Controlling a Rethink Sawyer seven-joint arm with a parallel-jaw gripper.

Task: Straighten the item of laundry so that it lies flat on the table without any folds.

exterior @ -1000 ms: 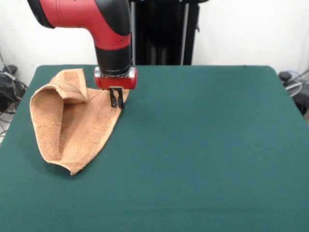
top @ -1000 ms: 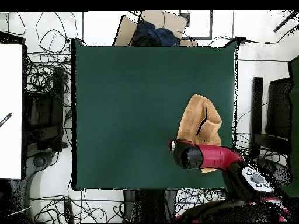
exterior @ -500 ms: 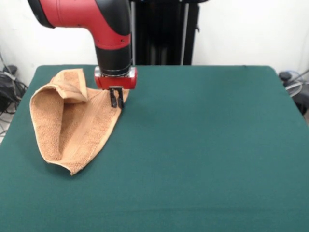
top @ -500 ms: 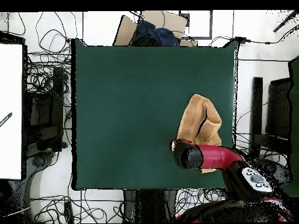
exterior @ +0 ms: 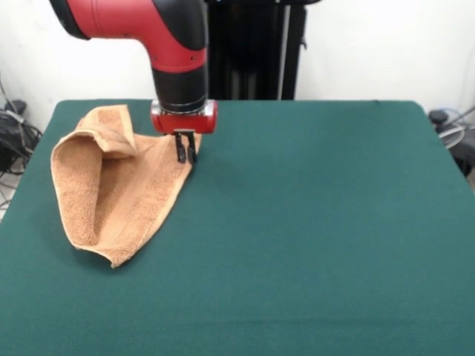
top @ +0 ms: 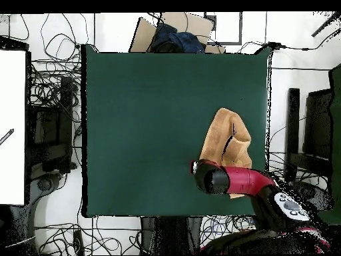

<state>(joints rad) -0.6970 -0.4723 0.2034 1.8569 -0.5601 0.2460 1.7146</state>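
From across the table, my arm (exterior: 159,44) comes down from above at the left of centre, red at the elbow, black along the wrist, ending in a red collar. Below the collar my claw (exterior: 185,151) points straight down, its two dark fingers (exterior: 180,150) drawn close together on the far right corner of the towel (exterior: 115,189), pinching it just above the table (exterior: 319,222). The towel is orange-tan and sits on the left part of the dark green top, well apart from the right half. It is not flat: the left side curls up and over into a long hollow fold, the far corner is doubled back on itself in a flap, and the whole cloth narrows to a point toward the near edge. A woven band runs along the flatter right-hand part, from near my fingers down toward that point. Looking straight down, the towel (top: 225,141) lies toward the right side of the table (top: 146,127), close to the edge nearest my base, with a dark crease running through its middle. My arm (top: 240,180) reaches in from the lower right and covers the towel's lower end; its black wrist (top: 208,177) hides my claw completely, so from this angle I cannot tell how the fingers stand.
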